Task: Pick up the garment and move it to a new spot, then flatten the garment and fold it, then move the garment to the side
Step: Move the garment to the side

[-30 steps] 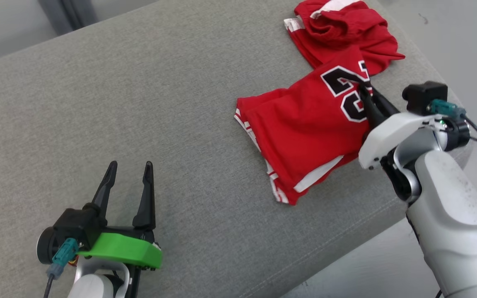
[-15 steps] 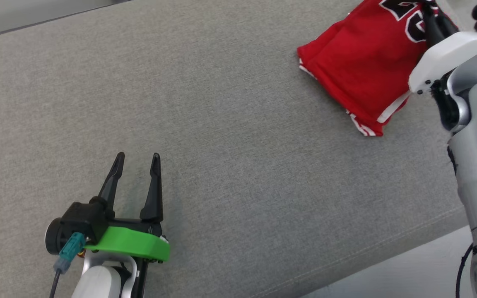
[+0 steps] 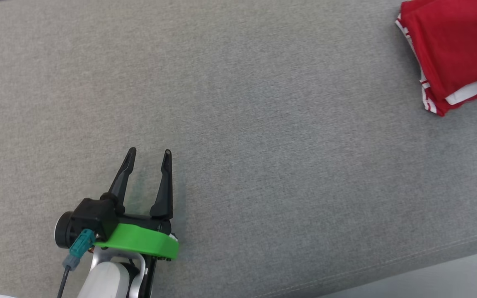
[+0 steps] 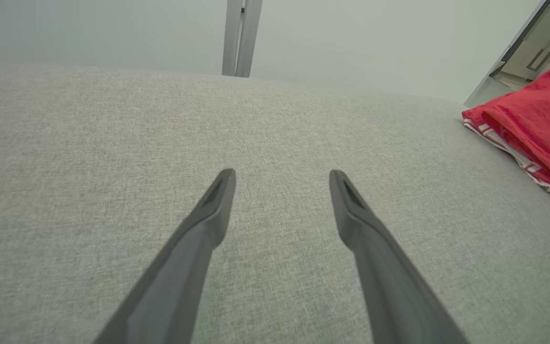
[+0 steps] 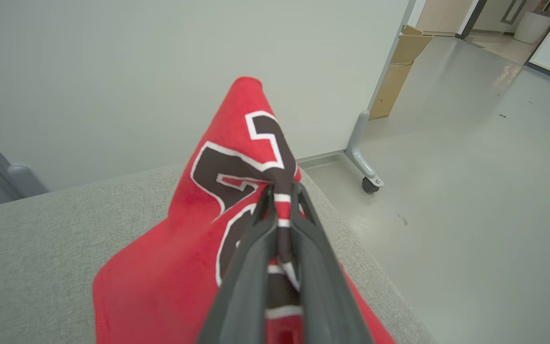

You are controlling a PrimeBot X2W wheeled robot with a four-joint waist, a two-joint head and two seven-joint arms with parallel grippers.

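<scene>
Red garment (image 3: 458,54): lies on the grey cushion (image 3: 263,124) near its right edge, its long axis running from the striped hem up to the numeral, where the cloth rises to a peak. Right gripper (image 5: 282,188): clamped on that numeral fold, by far the nearer arm. Left gripper (image 3: 149,152): jaws spread, empty, well apart, with the garment ahead to its right. Against a second ago the whole head view has shifted, so the camera turned; grip and left spread unchanged
</scene>
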